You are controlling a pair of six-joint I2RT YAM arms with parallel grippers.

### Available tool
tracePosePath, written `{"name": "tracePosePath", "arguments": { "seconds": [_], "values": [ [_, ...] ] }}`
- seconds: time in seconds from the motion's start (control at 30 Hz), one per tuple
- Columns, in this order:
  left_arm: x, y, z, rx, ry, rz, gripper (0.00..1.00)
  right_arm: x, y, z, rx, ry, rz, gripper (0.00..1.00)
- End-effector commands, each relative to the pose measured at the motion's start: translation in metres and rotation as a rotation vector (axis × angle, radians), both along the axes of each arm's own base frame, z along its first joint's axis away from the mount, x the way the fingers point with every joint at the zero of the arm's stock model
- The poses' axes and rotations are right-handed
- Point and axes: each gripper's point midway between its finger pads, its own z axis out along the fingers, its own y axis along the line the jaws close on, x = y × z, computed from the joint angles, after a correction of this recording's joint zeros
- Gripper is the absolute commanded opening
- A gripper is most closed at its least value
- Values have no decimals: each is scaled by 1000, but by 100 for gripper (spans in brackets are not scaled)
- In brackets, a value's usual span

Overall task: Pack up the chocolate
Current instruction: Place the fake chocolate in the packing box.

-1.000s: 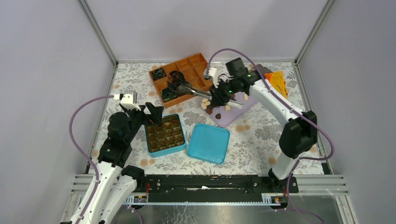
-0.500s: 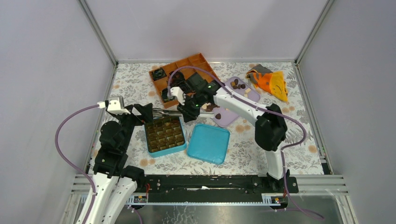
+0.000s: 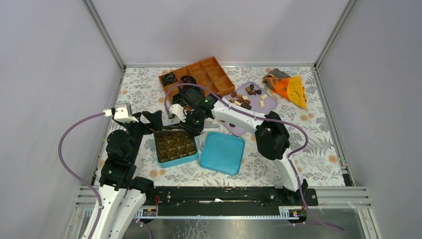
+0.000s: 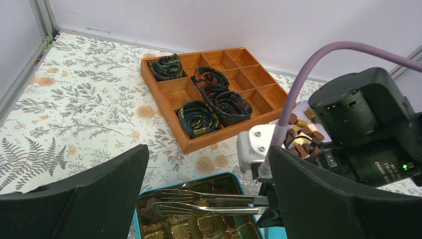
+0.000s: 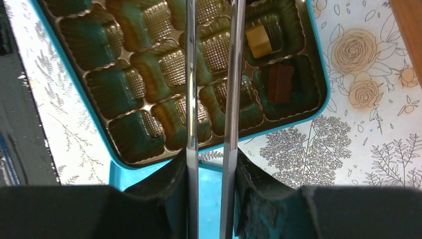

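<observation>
Teal box (image 3: 175,160), lower centre of the top view, has two pieces of chocolate (image 5: 280,83) in adjoining cells. At its upper left corner the left gripper (image 3: 155,119) gapes wide and empty. The right gripper (image 3: 191,120) clamps metal tongs (image 5: 233,74) over the box. Farther back, more chocolate lies on a purple plate (image 3: 268,103).

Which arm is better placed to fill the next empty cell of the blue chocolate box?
Right. The right gripper is shut on the tongs, whose prongs reach over the empty cells of the box. The left gripper hangs open and empty beside it.
</observation>
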Motion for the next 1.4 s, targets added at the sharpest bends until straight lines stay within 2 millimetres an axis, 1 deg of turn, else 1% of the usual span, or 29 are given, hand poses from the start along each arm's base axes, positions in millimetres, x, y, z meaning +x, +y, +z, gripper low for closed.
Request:
{"name": "tracePosePath", "arguments": {
  "seconds": [0.0, 0.03, 0.1, 0.3, 0.47, 0.6, 0.7, 0.8, 0.87, 0.93, 1.03, 1.07, 1.1, 1.23, 1.27, 1.3, 1.37],
  "values": [
    [1, 4, 14, -12, -61, 20, 99, 5, 10, 14, 11, -49, -10, 4],
    [1, 4, 14, -12, -62, 20, 99, 5, 11, 12, 8, -48, -8, 5],
    [1, 4, 15, -12, -63, 18, 99, 4, 12, 11, 5, -49, -8, 14],
    [1, 3, 15, -13, -66, 15, 99, 4, 14, 11, 4, -47, -9, 32],
    [1, 2, 14, -13, -63, 10, 99, 3, 15, 16, 11, -46, -7, 42],
    [1, 2, 15, -13, -65, 8, 99, 3, 15, 16, 10, -42, -7, 43],
    [1, 2, 14, -12, -64, 6, 99, 1, 16, 19, 18, -37, -2, 42],
    [1, 1, 14, -10, -62, 4, 99, -3, 14, 35, 45, -40, 11, 39],
    [1, 0, 13, -11, -60, -2, 99, -5, 7, 51, 65, -50, 19, 38],
    [2, -1, 12, -11, -57, -8, 99, -8, -4, 66, 101, -54, 26, 37],
    [1, -3, 13, -11, -60, -17, 99, -4, -32, 87, 145, -81, 11, 37],
    [1, -4, 13, -12, -60, -21, 99, -2, -45, 87, 146, -85, -2, 37],
    [1, -4, 13, -13, -61, -25, 99, 1, -58, 97, 164, -108, -17, 37],
    [2, -9, 11, -11, -59, -48, 99, 19, -111, 115, 214, -147, -96, 37],
    [3, -10, 10, -10, -55, -55, 99, 23, -124, 117, 222, -157, -118, 37],
    [3, -12, 9, -9, -49, -64, 99, 31, -141, 121, 232, -173, -159, 37],
    [5, -16, 6, -8, -39, -84, 99, 38, -168, 125, 251, -188, -217, 37]
  ]
}}
